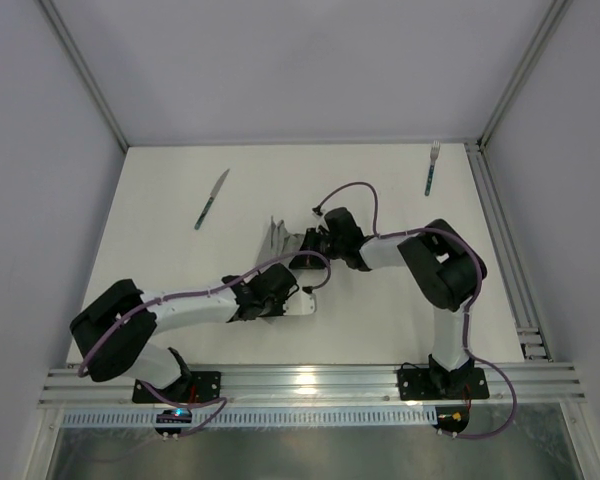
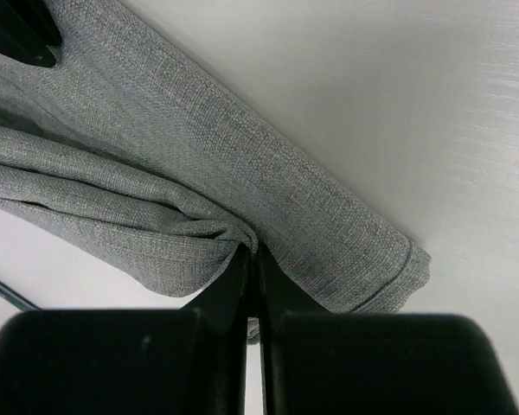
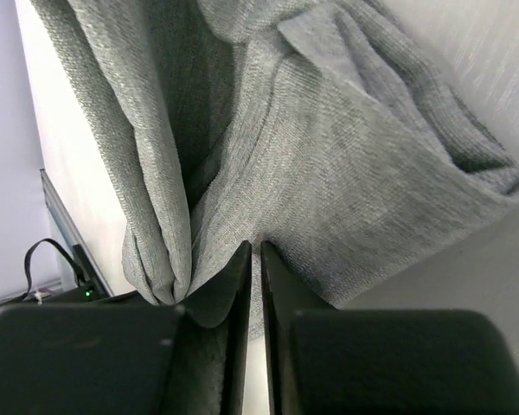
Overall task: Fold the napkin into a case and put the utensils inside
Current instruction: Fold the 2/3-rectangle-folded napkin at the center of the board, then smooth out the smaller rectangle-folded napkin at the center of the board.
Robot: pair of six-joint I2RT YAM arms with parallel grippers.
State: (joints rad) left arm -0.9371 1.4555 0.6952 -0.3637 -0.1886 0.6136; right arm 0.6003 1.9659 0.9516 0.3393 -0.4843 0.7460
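Grey napkin point(image 1: 283, 240) lay bunched in folds mid-table point(image 1: 400, 320). On napkin: left gripper point(image 2: 253, 251) clamped on gathered fold. At another napkin fold: right gripper point(image 3: 253, 251), jaws narrow, near-closed; grip on cloth could not be told. Beyond napkin, well apart: knife point(image 1: 211, 199) to left, fork point(image 1: 432, 167) to right.

white shells and bulky black joints are making up the left arm point(image 1: 185, 308) and right arm point(image 1: 390, 252). a purple cable point(image 1: 356, 184) is trailing back from each wrist. the left hand point(image 2: 253, 252) and right hand point(image 3: 251, 251) are showing flat matte-black fingers point(image 2: 221, 298) on blocky black bodies.
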